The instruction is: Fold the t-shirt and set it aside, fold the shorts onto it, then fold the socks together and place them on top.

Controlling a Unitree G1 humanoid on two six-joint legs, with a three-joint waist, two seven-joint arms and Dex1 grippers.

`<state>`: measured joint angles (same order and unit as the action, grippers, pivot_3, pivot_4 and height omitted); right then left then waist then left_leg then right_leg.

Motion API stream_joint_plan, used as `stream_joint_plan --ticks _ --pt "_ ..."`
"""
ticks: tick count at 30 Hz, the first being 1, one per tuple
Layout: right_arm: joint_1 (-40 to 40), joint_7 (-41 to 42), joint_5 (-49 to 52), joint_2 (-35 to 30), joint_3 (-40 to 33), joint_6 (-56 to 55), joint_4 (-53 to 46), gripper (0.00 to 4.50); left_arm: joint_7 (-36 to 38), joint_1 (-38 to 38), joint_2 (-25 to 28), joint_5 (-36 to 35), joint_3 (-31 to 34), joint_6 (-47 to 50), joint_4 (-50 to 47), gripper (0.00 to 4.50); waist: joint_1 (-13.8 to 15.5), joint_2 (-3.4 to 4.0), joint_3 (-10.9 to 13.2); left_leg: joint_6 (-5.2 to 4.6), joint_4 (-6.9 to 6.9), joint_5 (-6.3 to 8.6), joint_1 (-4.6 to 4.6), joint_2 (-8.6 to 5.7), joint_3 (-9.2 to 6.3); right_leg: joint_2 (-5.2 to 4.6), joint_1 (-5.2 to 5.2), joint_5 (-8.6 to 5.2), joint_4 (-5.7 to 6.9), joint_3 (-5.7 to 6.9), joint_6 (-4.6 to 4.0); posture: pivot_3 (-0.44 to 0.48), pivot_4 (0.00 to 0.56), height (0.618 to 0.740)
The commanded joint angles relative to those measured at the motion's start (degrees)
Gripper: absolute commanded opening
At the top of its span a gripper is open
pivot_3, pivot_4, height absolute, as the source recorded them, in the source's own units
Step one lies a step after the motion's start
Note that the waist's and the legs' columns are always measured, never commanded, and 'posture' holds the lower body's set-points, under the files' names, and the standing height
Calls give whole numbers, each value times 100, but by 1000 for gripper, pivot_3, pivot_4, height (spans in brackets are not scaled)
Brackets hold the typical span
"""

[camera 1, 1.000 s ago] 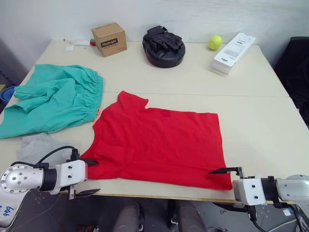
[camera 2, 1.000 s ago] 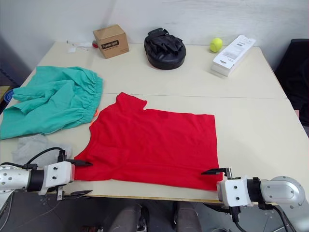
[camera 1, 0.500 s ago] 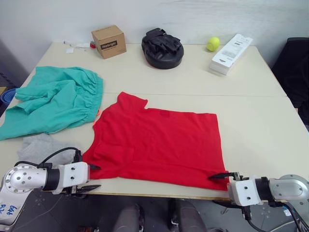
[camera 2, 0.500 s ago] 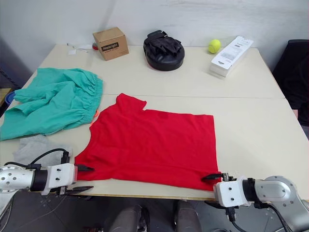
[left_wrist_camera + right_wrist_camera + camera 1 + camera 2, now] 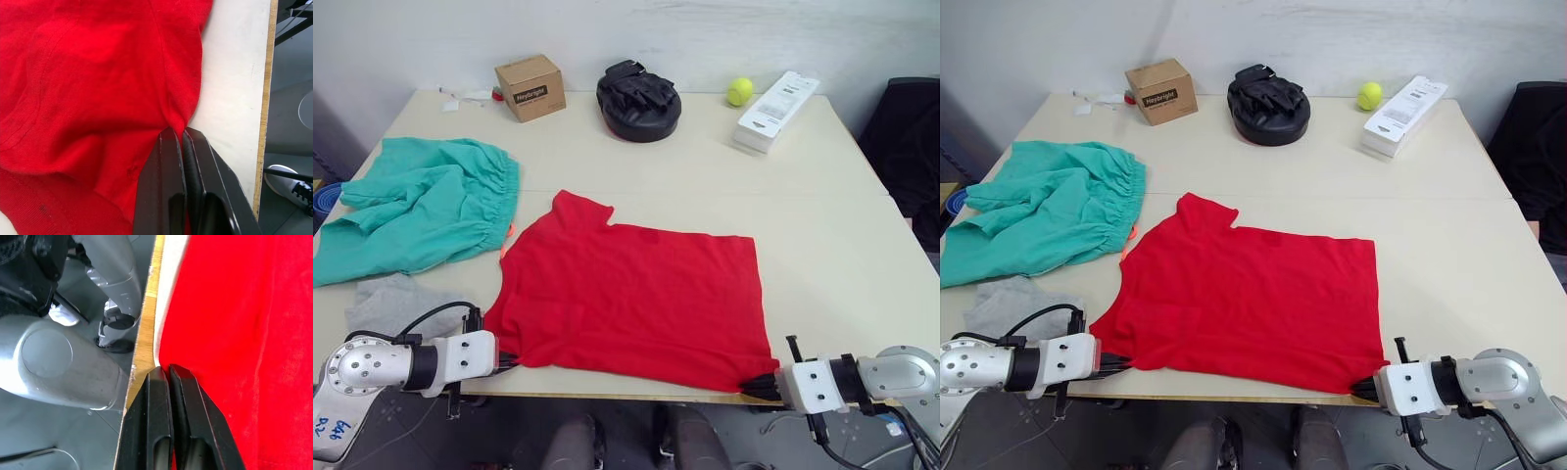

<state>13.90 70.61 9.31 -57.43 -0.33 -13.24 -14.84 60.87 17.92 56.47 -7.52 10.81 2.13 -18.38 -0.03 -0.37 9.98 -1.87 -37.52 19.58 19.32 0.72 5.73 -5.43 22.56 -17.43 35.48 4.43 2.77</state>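
Lying flat on a pale table (image 5: 822,245), the red t-shirt (image 5: 636,294) is spread out with its collar end pointing toward the robot's left and its hem toward the right. Both grippers meet it at the near table edge. The left gripper (image 5: 509,360) has its two black fingers (image 5: 166,186) pressed together on the shirt's near left corner, where the fabric bunches into a small peak rising out from between the fingertips, with the rest of the cloth spreading away from them. The right gripper (image 5: 762,385) has its fingers (image 5: 156,416) likewise closed on the shirt's near right corner, right at the table's wooden edge, with the red fabric running off to one side of the fingers and the table edge to the other. Beyond the shirt on the robot's left, the teal-green shorts (image 5: 421,206) lie crumpled, just beside the shirt's sleeve but not overlapping it. The grey socks (image 5: 396,299) sit in a soft heap near the front left corner, between the shorts and the left arm. Along the far side of the table stand a small cardboard box (image 5: 530,86), a black padded mitt (image 5: 638,100), a yellow-green tennis ball (image 5: 739,91) and a white flat package (image 5: 775,98), all well apart from the clothing.
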Motion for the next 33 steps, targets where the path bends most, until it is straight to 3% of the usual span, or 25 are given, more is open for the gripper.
stream_joint_plan --ticks 1,11,17,23,33 --pt "-82 -149 210 -97 -348 459 -30 42 -2 218 11 106 -138 202 -109 0 0 5 0 -6 7 -4 -1 0 2 0 1 0 -2 0 1 0 150 740" --pt "102 265 1033 -325 -820 1388 -455 42 -87 337 -57 -34 -83 477 -343 0 15 25 11 0 29 -3 -1 0 3 0 8 0 -11 0 3 0 150 740" --pt "203 513 1228 -444 -1020 1540 -538 42 -109 402 -76 -56 -91 521 -400 0 17 26 11 -1 49 -3 0 0 -4 1 19 6 -8 10 54 0 150 740" --pt "127 578 759 -436 -871 1001 -237 42 -81 413 -84 -134 -112 599 -444 0 15 30 14 -3 44 -1 2 0 -3 1 19 2 -9 10 50 0 150 740" --pt "96 689 399 -362 -680 59 239 42 380 1333 159 -492 293 844 -922 0 -21 23 19 10 46 6 5 0 -3 3 23 -5 -10 11 51 0 150 740"
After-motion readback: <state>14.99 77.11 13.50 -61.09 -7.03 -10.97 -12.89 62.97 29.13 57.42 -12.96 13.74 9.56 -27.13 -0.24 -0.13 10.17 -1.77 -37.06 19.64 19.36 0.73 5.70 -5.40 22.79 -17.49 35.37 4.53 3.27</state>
